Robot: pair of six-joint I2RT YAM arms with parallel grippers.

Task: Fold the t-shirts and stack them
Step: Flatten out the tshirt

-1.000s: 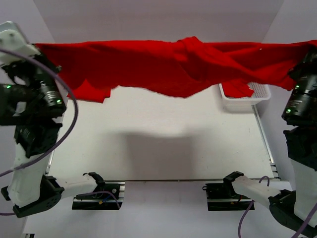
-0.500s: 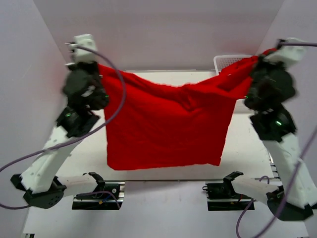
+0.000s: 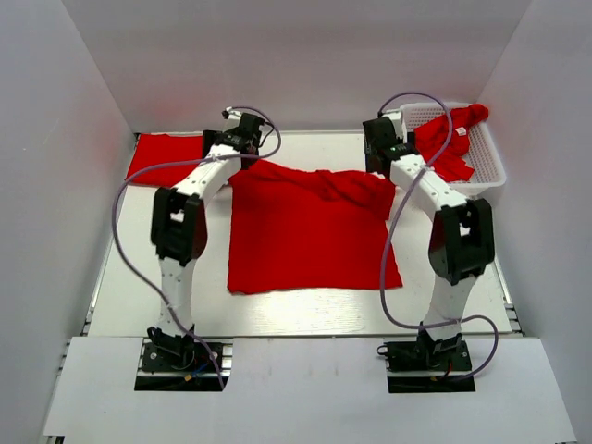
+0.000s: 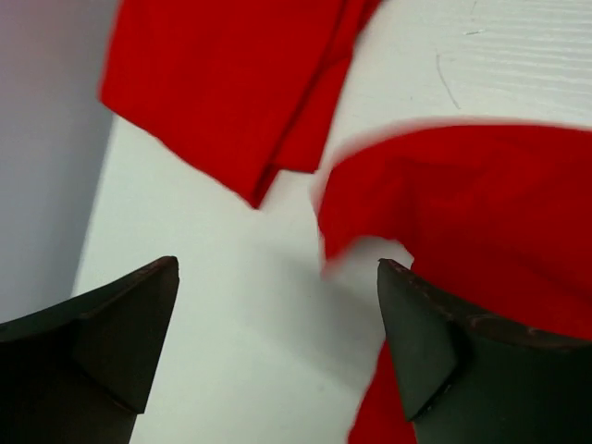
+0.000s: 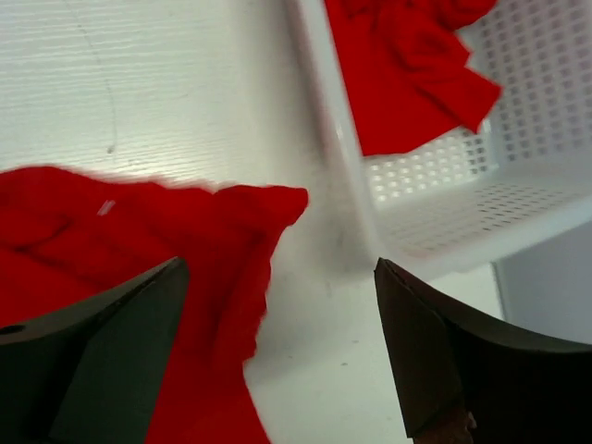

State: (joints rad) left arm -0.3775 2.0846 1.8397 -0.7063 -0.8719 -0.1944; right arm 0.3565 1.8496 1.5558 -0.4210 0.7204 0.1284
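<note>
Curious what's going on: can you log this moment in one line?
wide red fabric t-shirt: spread on table | left gripper: open, empty | right gripper: open, empty

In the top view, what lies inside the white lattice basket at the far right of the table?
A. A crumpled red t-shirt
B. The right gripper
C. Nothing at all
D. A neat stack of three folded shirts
A: a crumpled red t-shirt lies loose and unfolded inside the white lattice basket. The right wrist view also shows red fabric bunched against the basket's perforated floor.
</note>
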